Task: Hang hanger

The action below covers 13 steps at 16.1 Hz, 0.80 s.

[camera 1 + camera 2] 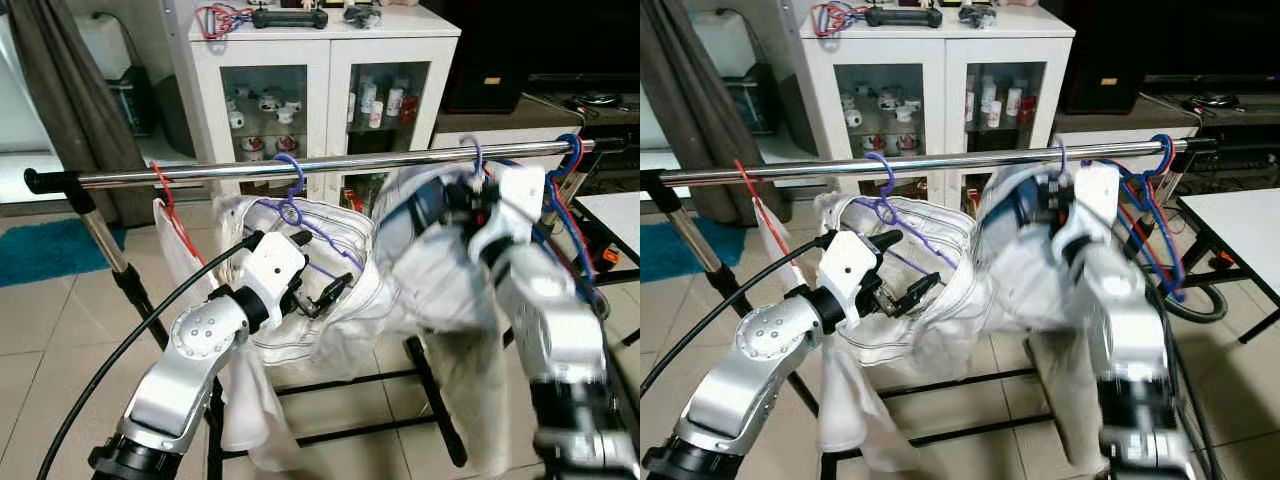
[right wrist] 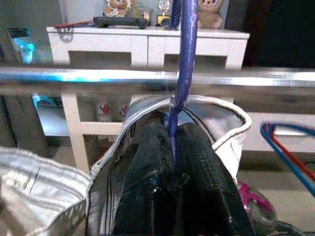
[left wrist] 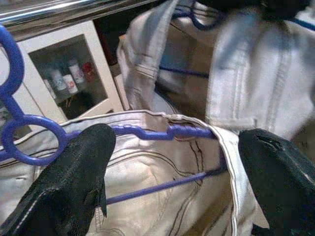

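Tiled room, white cabinet (image 1: 325, 90) behind the rail (image 1: 300, 165). Right pincer (image 2: 173, 157) pinches a purple hanger (image 2: 183, 64) by the rail's right end; hook should clear the bar first. Left pincer (image 3: 172, 167) gapes wide, holding nothing.

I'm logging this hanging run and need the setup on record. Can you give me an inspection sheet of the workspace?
Surface: chrome clothes rail on a black stand, over a tiled floor.
Job's things: purple hanger hooked on the rail with a white garment; second purple hanger at the rail, carrying another white garment.
Clutter: red hanger and blue hanger on the rail.
Grippers: left gripper, jaws open either side of the first hanger; right gripper, jaws shut on the second hanger's neck.
Cables: black cable along the left arm.
Surroundings: white glass-door cabinet, teal mat.
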{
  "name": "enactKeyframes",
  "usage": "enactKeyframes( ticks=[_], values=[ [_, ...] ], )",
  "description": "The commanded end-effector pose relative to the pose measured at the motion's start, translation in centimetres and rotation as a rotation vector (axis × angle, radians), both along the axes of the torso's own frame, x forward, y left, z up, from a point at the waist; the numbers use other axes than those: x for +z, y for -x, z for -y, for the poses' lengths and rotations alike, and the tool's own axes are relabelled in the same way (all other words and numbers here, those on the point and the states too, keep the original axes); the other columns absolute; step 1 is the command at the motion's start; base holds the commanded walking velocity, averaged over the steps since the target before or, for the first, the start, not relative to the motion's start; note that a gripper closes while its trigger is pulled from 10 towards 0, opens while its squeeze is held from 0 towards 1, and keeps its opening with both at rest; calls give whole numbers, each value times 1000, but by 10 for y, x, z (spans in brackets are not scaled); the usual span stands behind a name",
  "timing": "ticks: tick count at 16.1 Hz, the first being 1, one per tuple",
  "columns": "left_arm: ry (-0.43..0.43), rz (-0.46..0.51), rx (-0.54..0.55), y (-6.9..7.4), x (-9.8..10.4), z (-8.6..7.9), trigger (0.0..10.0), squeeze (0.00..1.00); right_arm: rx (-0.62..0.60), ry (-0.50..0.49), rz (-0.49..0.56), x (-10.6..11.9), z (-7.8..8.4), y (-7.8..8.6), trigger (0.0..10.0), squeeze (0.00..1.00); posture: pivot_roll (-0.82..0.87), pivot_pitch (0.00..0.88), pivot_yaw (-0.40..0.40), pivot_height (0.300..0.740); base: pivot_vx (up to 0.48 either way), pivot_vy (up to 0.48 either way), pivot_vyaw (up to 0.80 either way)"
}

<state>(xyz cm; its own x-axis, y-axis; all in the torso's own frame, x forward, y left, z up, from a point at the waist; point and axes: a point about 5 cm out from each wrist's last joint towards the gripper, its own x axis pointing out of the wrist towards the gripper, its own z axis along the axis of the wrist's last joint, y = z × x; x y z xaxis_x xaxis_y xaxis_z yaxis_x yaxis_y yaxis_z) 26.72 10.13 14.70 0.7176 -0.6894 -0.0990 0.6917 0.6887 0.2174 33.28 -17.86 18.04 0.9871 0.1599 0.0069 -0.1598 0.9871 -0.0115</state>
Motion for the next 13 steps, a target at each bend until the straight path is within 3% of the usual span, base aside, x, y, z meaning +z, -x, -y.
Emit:
enactKeyframes(
  ticks=[1, 4, 8, 12, 13],
  values=[
    [0, 4, -12, 1, 3, 1, 10000, 0, -14, -14, 44, 15, 3, -5, 10000, 0, 54, 0, -15, 740, 0, 0, 0],
    [-4, -10, -18, 2, 4, 1, 10000, 0, -98, 11, -72, 5, 14, -21, 10000, 0, 55, 0, -22, 740, 0, 0, 0],
    [-13, -17, -31, 2, 4, 2, 10000, 0, -145, 11, -115, -3, 25, -33, 10000, 0, 61, 0, -17, 740, 0, 0, 0],
    [-23, -27, -59, 3, 5, 3, 10000, 0, -204, 5, -161, -8, 51, -46, 10000, 0, 66, 0, -18, 740, 0, 0, 0],
    [-18, -33, -78, 5, 6, 3, 10000, 0, -220, 32, -183, -10, 65, -49, 10000, 0, 70, 0, -21, 740, 0, 0, 0]
  ],
)
